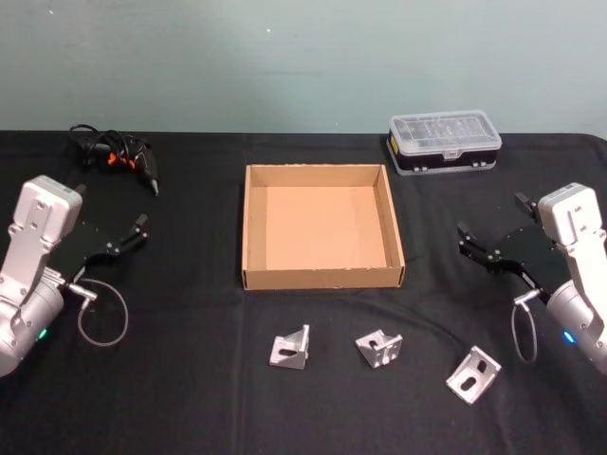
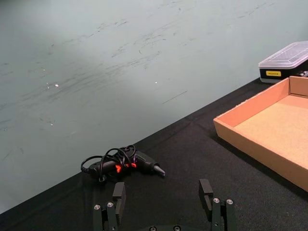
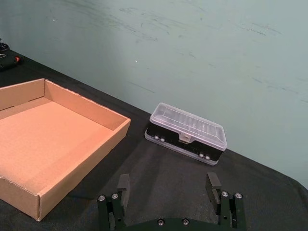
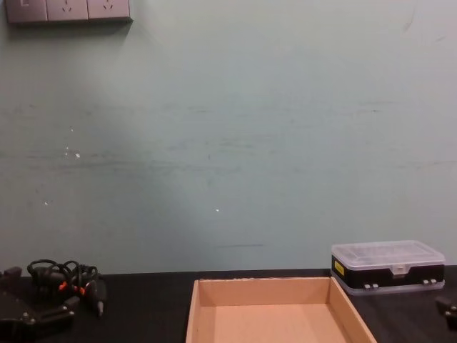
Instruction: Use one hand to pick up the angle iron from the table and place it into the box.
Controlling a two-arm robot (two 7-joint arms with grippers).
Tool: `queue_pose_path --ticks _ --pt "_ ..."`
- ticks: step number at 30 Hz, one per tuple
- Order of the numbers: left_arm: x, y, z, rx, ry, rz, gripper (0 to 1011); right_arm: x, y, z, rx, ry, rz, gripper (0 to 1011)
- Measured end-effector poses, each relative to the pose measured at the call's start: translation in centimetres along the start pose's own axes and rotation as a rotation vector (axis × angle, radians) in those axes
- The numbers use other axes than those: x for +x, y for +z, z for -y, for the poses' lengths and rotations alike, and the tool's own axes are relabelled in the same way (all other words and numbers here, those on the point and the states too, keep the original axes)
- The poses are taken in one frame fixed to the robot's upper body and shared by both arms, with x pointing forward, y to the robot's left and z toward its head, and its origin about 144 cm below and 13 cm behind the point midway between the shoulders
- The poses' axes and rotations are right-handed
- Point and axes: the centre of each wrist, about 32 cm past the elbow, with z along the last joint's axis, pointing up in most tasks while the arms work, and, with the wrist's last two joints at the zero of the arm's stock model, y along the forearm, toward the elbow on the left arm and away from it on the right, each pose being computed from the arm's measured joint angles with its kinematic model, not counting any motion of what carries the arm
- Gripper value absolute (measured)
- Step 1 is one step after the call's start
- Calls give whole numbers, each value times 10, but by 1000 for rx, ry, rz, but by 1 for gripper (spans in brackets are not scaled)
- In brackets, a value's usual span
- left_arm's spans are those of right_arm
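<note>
Three angle irons lie closest, in a loose row on the tabletop (image 1: 190, 408), none of them in the box (image 1: 322, 277) yet: the left angle iron (image 1: 290, 349) at roughly 6 o'clock from the box, the middle angle iron (image 1: 378, 348) at about 5 o'clock, and the right angle iron (image 1: 473, 374) between 4 and 5 o'clock, well apart from it. At 9 o'clock of the box is the left hand (image 2: 162, 192) and at 3 o'clock the right hand (image 3: 168, 186), each with its fingers spread wide and gripping nothing. The step in hand looks like the first reach, so one hand should be chosen and the other left parked. The right hand seems the natural pick, since the right angle iron lies near it at its 6 o'clock with bare tabletop all round. I would bring it down from above, turn the wrist so the fingers straddle one flange rather than the whole bracket, and close squarely, because small bare metal is likely to twist or slip out of a skewed pinch. After that, lift high enough to clear the low cardboard wall, travel toward 11 o'clock, and release low over the plain brown floor so the piece does not bounce, staying clear of the clear-lidded case (image 1: 444, 142) at the box's 2 o'clock
</note>
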Motion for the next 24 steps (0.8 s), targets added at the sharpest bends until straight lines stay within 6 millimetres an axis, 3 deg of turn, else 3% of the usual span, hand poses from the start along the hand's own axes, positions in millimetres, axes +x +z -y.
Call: queue_pose_path --ticks 24 --pt "0 0 0 0 0 0 1000 0 0 0 0 0 0 1003"
